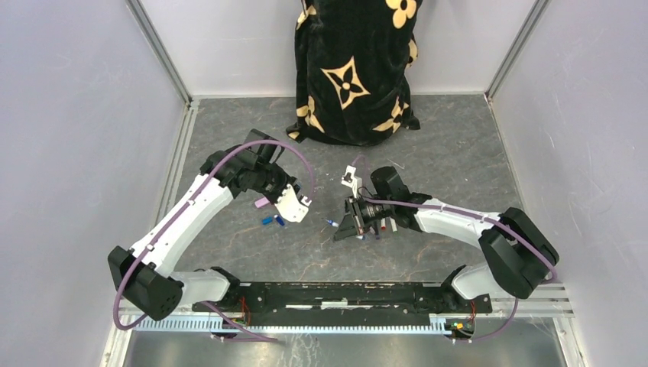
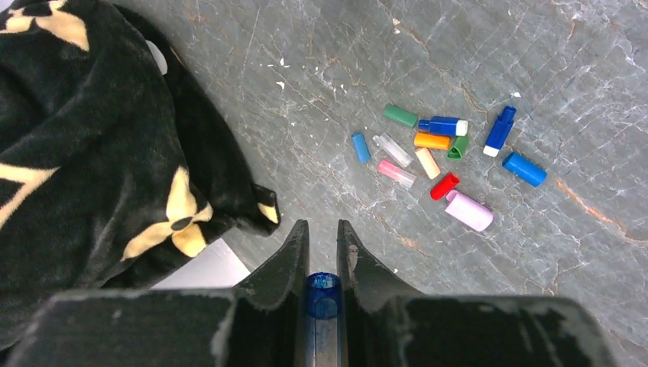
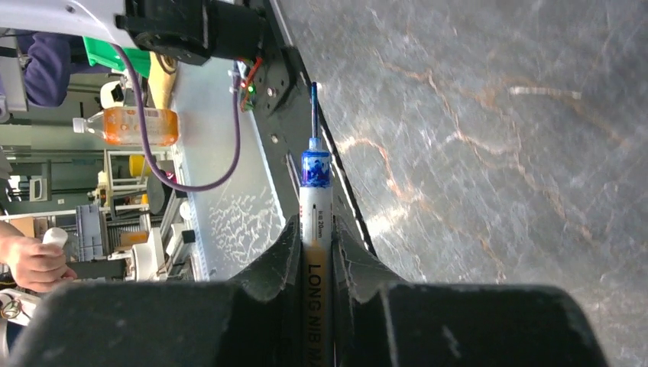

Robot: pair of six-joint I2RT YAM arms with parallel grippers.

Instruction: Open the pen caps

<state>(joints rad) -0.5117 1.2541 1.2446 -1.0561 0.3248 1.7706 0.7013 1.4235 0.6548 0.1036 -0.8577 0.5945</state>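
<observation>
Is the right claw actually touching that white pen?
Touching: the right wrist view shows the right gripper closed against both sides of the white pen.

Glossy plastic pen caps (image 2: 432, 141), plush cloth (image 2: 76, 153)

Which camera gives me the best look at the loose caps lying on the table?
Left wrist: the loose caps lie spread out on the table, each colour distinct. The top external view shows them only as a few tiny coloured specks near the left arm. The right wrist view shows none of them.
</observation>
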